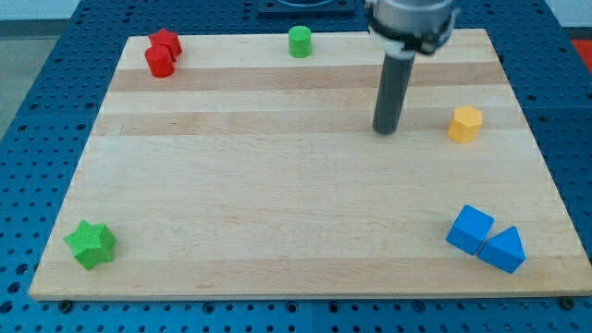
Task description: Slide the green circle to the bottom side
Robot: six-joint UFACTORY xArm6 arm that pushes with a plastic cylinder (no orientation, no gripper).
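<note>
The green circle [299, 42] is a small green cylinder standing near the top edge of the wooden board [277, 203], a little left of the middle. My tip [386, 130] rests on the board right of centre in the upper half. It is well to the right of and below the green circle, not touching it. The nearest block to my tip is the yellow hexagon [465, 123], a short way to its right.
A red star [166, 43] and a red cylinder [159, 62] touch at the top left. A green star [91, 244] lies at the bottom left. A blue cube [470, 229] and a blue triangle [504, 250] touch at the bottom right.
</note>
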